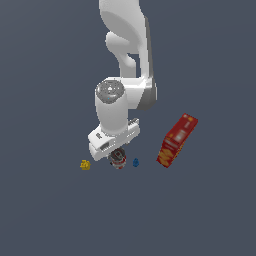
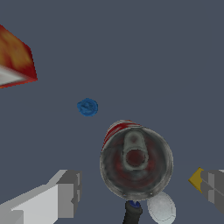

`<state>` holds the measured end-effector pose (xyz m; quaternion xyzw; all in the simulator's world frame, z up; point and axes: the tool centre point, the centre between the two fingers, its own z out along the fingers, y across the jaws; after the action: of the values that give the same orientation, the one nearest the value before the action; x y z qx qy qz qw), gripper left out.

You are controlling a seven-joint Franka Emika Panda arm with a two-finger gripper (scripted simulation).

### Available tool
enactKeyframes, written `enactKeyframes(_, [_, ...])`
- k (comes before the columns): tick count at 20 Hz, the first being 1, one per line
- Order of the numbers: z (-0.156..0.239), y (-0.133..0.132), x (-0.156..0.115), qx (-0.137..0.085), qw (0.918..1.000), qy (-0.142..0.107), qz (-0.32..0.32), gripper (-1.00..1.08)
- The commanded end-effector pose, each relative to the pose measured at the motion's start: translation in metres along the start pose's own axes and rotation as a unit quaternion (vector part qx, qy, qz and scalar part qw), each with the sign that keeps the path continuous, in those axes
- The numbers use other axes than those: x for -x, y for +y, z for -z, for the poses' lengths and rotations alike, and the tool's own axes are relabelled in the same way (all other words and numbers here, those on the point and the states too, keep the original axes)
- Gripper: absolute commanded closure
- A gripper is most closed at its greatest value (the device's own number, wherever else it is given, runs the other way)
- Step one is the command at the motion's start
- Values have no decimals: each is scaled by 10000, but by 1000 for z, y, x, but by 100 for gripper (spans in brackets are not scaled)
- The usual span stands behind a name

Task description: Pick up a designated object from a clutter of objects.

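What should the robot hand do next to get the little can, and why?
Probably go straight down a little. In the wrist view the can stands upright between the two open fingers, which have not touched it. The gripper hangs right above it. The white ball sits close by, so lower gently, then close.

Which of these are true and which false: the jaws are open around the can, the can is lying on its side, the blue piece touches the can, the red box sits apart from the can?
1. The jaws are open, one finger on each side of the can. True.
2. The can is lying on its side. False: it stands upright, its metal top facing the wrist camera.
3. The blue piece touches the can. False: bare floor shows between them.
4. The red box sits apart from the can. True.
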<state>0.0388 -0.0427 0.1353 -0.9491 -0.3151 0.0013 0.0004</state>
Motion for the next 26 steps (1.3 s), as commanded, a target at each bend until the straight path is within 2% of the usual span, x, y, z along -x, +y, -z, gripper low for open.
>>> enactKeyframes(1, [-5, 1, 0, 6, 10000, 8, 95, -92])
enactKeyframes(9, [-10, 2, 1, 4, 9999, 7, 122, -92])
enactKeyframes(19, [-51, 1, 1, 7, 9999, 10, 140, -92])
enactKeyframes(24, [-58, 2, 0, 8, 9999, 11, 144, -92])
enactKeyframes(25, [-58, 2, 0, 8, 9999, 11, 144, 108])
enactKeyframes(26, [-58, 2, 0, 8, 9999, 11, 144, 108])
